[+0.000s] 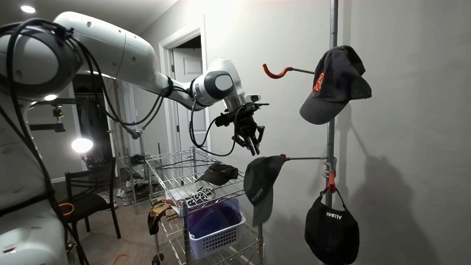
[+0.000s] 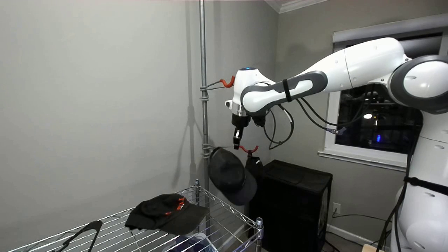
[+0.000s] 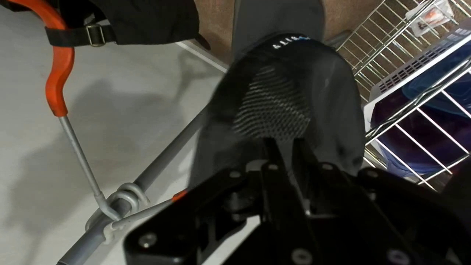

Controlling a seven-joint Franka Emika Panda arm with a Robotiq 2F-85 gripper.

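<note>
A white Franka Panda arm (image 1: 132, 59) stretches in from 10 o'clock in an exterior view. A chrome wire shelving rack (image 1: 185, 224) stands there at 7 o'clock, and a gray metal pole (image 1: 330, 136) runs upright at 3 o'clock. A lavender plastic laundry basket (image 1: 200, 248) sits on the rack's lower shelf, just past 6 o'clock. The charcoal baseball cap (image 1: 262, 180) hangs at 5 o'clock, bill downward; in the wrist view, white lettering shows beside the bill toward 12 o'clock. A black ALUMNI cap (image 1: 331, 235) hangs by its strap between 4 and 5 o'clock, its lettering upside down, while a dark cap with an orange emblem (image 1: 340, 81) covers part of the pole at 2 o'clock. The end effector (image 3: 284, 143) is just above the charcoal baseball cap, at its 12 o'clock, its two black fingers parted by a narrow slit and gripping nothing. Smallest, the hook (image 1: 306, 158) carrying the charcoal baseball cap points from the pole toward 9 o'clock, its red tip peeping out at the cap's 1 o'clock edge.
</note>
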